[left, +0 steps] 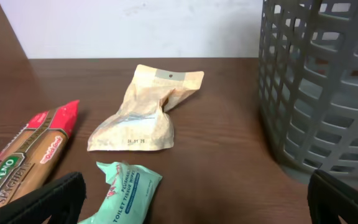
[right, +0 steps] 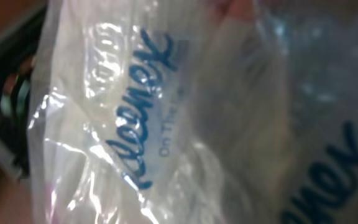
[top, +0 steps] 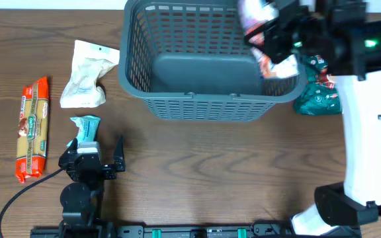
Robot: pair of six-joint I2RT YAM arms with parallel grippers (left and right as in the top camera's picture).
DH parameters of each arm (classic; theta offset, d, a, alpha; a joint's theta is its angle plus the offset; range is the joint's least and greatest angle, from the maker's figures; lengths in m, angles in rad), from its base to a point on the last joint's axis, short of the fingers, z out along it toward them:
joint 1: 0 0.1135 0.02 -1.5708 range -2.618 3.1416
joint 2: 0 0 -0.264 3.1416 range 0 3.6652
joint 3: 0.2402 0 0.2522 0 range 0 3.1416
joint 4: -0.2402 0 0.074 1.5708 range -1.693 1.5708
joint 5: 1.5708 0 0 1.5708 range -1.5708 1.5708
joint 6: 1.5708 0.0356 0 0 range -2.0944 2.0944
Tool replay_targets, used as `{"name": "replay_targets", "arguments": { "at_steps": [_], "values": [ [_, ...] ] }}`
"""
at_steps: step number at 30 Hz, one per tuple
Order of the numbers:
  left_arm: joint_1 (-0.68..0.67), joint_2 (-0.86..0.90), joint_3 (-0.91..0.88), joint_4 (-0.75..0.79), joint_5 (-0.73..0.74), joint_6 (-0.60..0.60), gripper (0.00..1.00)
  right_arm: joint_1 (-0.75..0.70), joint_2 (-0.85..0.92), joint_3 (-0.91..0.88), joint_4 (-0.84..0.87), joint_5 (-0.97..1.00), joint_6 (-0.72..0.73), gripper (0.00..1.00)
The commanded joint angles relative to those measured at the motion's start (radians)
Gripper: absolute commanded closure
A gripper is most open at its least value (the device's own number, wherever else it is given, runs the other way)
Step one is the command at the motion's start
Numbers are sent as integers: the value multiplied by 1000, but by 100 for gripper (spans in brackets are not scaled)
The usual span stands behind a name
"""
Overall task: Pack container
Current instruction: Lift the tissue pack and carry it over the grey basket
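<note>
**Tissue pack held over the container's right end**

The container [top: 197,99], a big dark grey slotted basket, stands upright at the far side of the counter [top: 197,172], a little right of centre, with its solid floor showing from above.

The right fingers [top: 278,38] are closed on a clear Kleenex packet [right: 166,124], which hangs over the right end of the container by the rim. From overhead it is not clear whether the packet touches the basket wall. In the right wrist view the crinkled plastic and its blue lettering fill the frame, so the fingers themselves cannot be seen there.

The left fingers [left: 48,200] are spread wide and grip nothing. They sit low over the near left part of the counter and point toward the far side. Just ahead of them lies a mint-green packet [left: 126,190] with "toilet tissue" printed on it, its near end between the two tips.

A beige pouch [left: 145,112], creased in the middle, lies flat further out and left of the container, apart from it. A red-ended spaghetti pack [top: 33,129] lies lengthwise near the left edge of the counter.

To the right of the container, beside its wall, a dark green packet [top: 319,96] rests on the counter, partly hidden by the right arm
</note>
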Motion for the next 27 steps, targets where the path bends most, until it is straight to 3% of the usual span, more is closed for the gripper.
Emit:
{"name": "replay_targets", "arguments": {
  "at_steps": [1, 9, 12, 16, 19, 27],
  "values": [
    [5, -6, -27, -5, -1, 13, 1, 47, 16, 33, -21, -14, -197, 99],
    [5, -6, -27, -5, -1, 13, 1, 56, 27, 32, -46, -54, -389, 99],
    [5, -6, -27, -5, -1, 13, 1, 51, 27, 32, -10, 14, -367, 99],
    [5, -6, -27, -5, -1, 13, 1, 42, 27, 32, 35, 63, -212, 99],
    [5, -6, -27, -5, -1, 13, 1, 41, 27, 32, 43, 68, -215, 99],
    [5, -6, -27, -5, -1, 13, 1, 60, 29, 23, -24, 60, -511, 98]
  ]
}}
